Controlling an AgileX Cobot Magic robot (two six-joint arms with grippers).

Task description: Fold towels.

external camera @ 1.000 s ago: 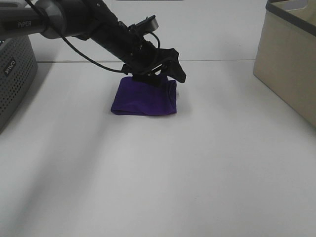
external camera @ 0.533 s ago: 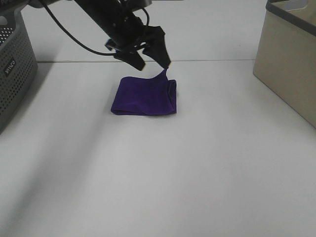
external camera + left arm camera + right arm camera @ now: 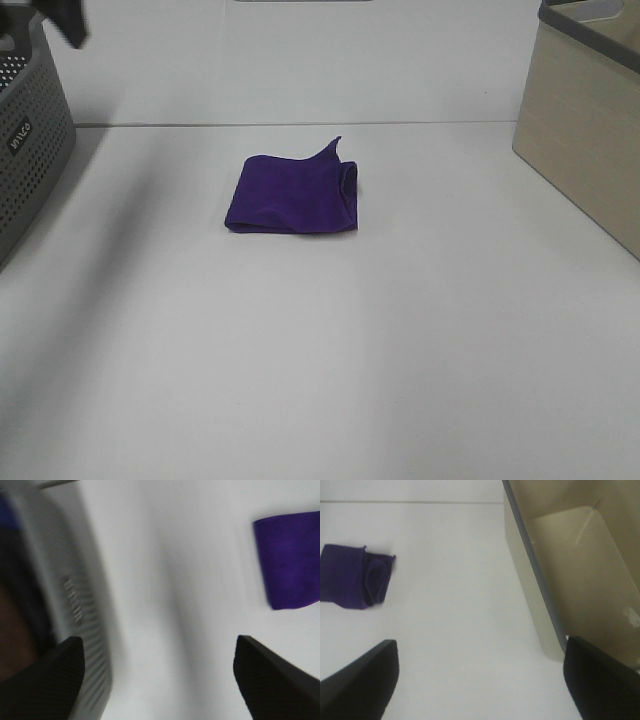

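The deep purple towel [image 3: 295,195] lies folded into a small rectangle on the white table, back of centre, with one corner [image 3: 335,146] sticking up at its far right. It also shows in the left wrist view [image 3: 290,560] and in the right wrist view [image 3: 355,580]. No gripper touches it. My left gripper [image 3: 157,645] is open and empty, high up by the grey basket; only a dark bit of it [image 3: 62,20] shows at the top left of the exterior view. My right gripper [image 3: 480,645] is open and empty, beside the beige bin.
A grey perforated basket [image 3: 30,150] stands at the left edge; it is blurred in the left wrist view [image 3: 85,605]. A beige bin with a dark rim [image 3: 590,120] stands at the right, its inside showing in the right wrist view [image 3: 570,555].
My left gripper let go of the towel's far right corner, rose and swung away to the upper left, almost out of the exterior view. The towel stays folded with that corner sticking up.
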